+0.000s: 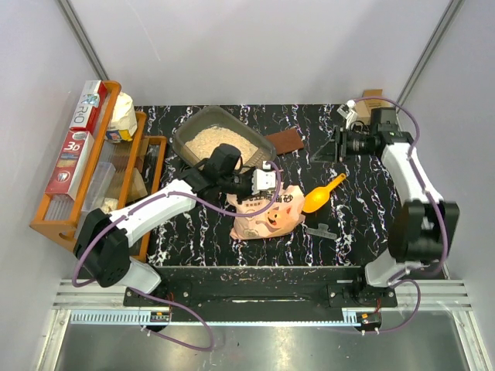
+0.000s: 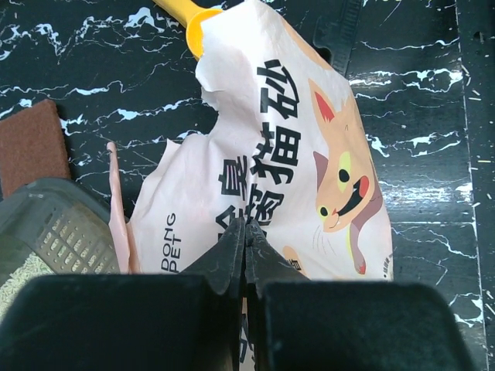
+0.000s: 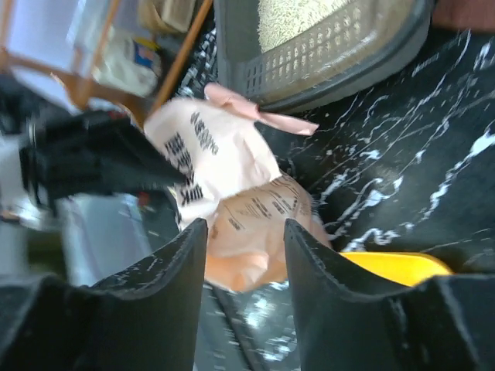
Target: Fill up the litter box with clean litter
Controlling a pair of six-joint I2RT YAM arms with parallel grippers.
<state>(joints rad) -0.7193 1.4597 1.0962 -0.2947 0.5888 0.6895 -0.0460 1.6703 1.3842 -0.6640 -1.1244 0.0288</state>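
Top external view has the litter box (image 1: 180,141) far and left of centre on the black marbled table (image 1: 363,224), with clean litter (image 1: 220,139) spread inside it. Just on the near side of it lies the pink bag (image 1: 267,218), a yellow scoop (image 1: 321,197) at its right. The left gripper (image 2: 244,236) is clenched, apparently pinching the bag's paper. The right gripper (image 3: 246,232) hangs far right, fingers parted, gripping nothing.

The litter box (image 1: 188,125), a dark grey semi-transparent tub with rounded corners, is sitting upright and angled on the table (image 1: 371,209), toward its far left. The clean litter (image 1: 220,141) is lying inside as a pale beige granular layer across its floor
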